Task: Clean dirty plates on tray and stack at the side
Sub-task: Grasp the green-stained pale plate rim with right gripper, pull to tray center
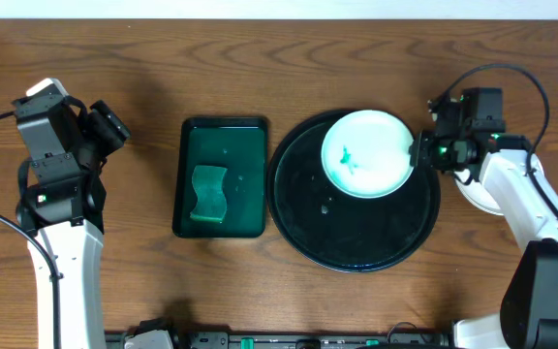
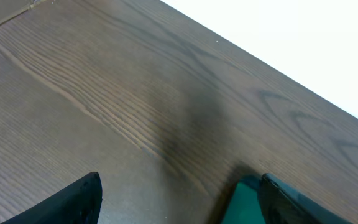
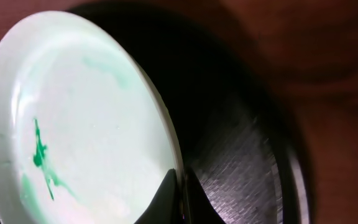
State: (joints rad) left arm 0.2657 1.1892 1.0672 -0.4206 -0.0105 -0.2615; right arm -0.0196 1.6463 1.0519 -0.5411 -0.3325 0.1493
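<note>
One round, glossy white plate, mint-tinted and smeared green, sat over the far right part of the round, black, raised-rim tray, its right rim pinched by the right gripper. Near the tabletop's left edge the left gripper gaped, empty. A rectangular green tray held a wavy green sponge.

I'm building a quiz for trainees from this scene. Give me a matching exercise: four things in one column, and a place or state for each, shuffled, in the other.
Things:
1. plate
2. sponge
3. left gripper
4. right gripper

Places or states:
A. open, above the table
B. shut on the plate's rim
C. smeared green, over the black tray
D. lying in the green tray

Pairs: 1-C, 2-D, 3-A, 4-B
</note>
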